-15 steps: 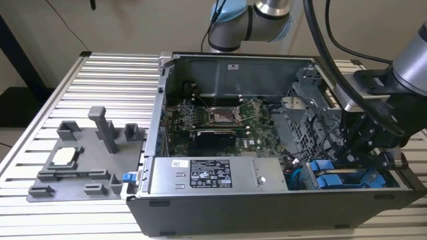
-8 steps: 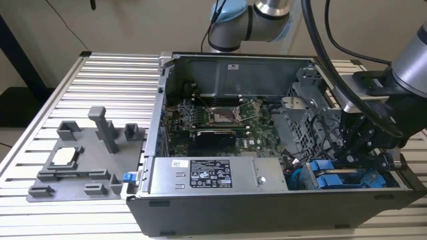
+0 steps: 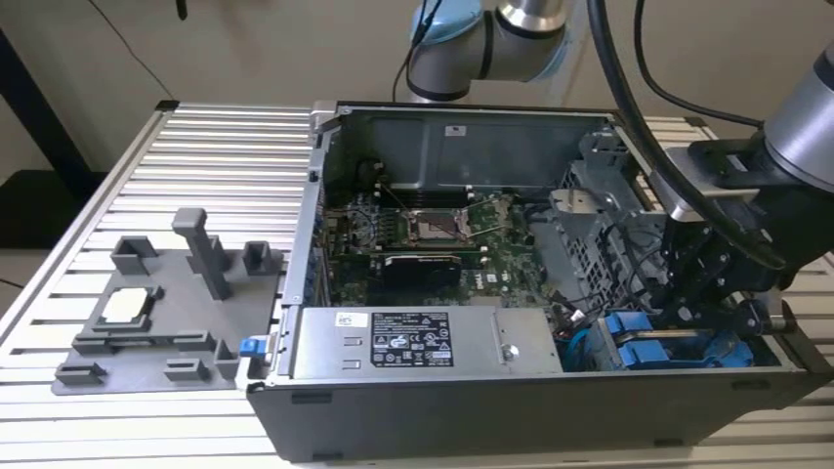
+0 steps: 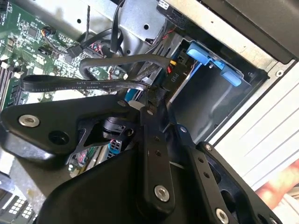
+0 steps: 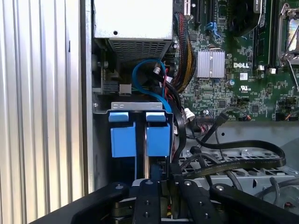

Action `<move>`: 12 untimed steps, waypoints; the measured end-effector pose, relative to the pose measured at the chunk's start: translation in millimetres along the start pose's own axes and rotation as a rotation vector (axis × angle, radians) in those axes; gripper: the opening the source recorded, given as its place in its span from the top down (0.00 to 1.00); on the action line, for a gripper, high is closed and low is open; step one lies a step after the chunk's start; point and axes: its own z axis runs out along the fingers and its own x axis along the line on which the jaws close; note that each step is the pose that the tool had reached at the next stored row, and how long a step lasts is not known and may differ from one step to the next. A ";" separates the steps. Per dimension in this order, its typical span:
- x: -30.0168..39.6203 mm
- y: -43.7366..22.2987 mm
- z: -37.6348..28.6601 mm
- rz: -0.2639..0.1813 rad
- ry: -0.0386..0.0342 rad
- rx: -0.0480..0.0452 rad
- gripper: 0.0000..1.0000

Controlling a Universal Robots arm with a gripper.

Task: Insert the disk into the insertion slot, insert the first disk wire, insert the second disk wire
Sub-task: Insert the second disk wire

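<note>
The disk's blue frame handles (image 5: 159, 139) (image 3: 639, 342) (image 4: 212, 63) show at the mouth of the insertion slot (image 5: 100, 107), the grey cage bay in the case's corner at the exterior view's right. The drive's body is hidden inside. My gripper (image 3: 681, 311) reaches down into that corner. In both wrist views its black fingers (image 4: 154, 140) are a little apart, and the gripper (image 4: 150, 100) (image 5: 161, 175) is part open at a black wire connector (image 4: 170, 77) right beside the blue handles. A flat black wire (image 4: 70, 84) (image 5: 243, 161) loops away from it over the cage.
The grey power-supply box (image 3: 424, 342) lies along the case's front wall, next to the bay. The green motherboard (image 3: 431, 234) fills the case floor, with a blue cable (image 5: 145, 70) and bundled wires near the cage. A grey fixture plate (image 3: 156, 313) lies on the slatted table (image 3: 195, 156).
</note>
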 end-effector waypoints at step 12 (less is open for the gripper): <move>-1.4 0.0 -18.7 0.000 0.0000 -0.0007 0.76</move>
